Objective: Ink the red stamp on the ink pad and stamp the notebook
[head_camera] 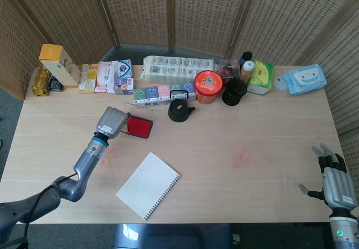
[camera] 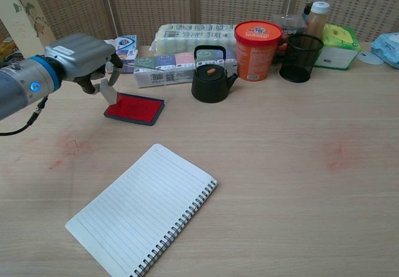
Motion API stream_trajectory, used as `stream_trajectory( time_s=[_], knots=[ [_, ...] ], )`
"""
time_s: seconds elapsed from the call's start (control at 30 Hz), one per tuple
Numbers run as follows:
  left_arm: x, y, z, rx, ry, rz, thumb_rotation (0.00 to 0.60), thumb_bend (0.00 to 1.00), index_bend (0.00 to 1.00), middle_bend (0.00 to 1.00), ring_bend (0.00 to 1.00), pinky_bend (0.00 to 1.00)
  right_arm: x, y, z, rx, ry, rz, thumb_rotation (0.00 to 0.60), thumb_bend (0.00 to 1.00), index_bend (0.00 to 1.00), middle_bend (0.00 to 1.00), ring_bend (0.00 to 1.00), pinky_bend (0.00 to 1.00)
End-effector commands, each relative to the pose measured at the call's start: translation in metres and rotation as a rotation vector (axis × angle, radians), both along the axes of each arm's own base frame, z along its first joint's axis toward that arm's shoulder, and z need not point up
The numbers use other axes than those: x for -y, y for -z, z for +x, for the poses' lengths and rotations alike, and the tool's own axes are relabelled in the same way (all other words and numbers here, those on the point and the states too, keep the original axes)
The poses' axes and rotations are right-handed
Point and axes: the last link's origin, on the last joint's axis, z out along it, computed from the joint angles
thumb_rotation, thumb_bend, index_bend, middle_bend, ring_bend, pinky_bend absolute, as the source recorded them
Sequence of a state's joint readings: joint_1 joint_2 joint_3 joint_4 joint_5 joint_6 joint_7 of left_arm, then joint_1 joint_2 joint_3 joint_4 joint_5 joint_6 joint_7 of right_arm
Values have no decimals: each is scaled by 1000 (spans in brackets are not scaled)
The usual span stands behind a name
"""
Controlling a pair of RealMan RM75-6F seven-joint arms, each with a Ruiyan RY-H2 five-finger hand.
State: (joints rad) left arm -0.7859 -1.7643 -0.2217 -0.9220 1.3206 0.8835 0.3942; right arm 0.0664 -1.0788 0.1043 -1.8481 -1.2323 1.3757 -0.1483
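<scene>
No brand or label along the far edge of the table can be read with certainty; the orange tub carries a printed picture on its side and lid, the row of small boxes in front of the long wrapped pack shows barcodes and round faces, and the writing on all of them is too small to make out; a black kettle stands just in front of that row, and a black mesh cup stands right of the tub; the tall box with the orange top sits at the far left corner, and a blue tissue pack lies near the far right corner

The left robot hand hangs over the left end of the ink pad, its fingers curled around the red stamp, pinching it; the stamp's pale handle slants down from the fingers and its red foot sits at the pad's left edge, though whether it presses the red surface cannot be told; the ink pad lies in the far left part of the table, in front of the boxes; the notebook lies open and blank near the near edge, well apart from the pad, its spiral binding along its right side

The right robot hand hovers over the near right corner of the table, fingers spread and holding nothing
</scene>
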Motion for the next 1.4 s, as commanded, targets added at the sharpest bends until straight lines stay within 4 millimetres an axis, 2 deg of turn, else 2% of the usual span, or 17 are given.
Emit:
stream_trajectory(
  time_s=[0.03,0.37,1.4],
  knots=[
    [-8,10,10,15,-6,-15,600,388,682,1000,1000,1000,4,1,-2,-6,12,2,600,28,0,0,0,0],
    [-15,24,10,16,-26,-36,600,389,682,1000,1000,1000,7,5,-7,-18,36,11,600,28,0,0,0,0],
    [-16,37,9,0,-21,-36,600,386,682,1000,1000,1000,6,2,-6,-13,35,9,600,30,0,0,0,0]
  ],
)
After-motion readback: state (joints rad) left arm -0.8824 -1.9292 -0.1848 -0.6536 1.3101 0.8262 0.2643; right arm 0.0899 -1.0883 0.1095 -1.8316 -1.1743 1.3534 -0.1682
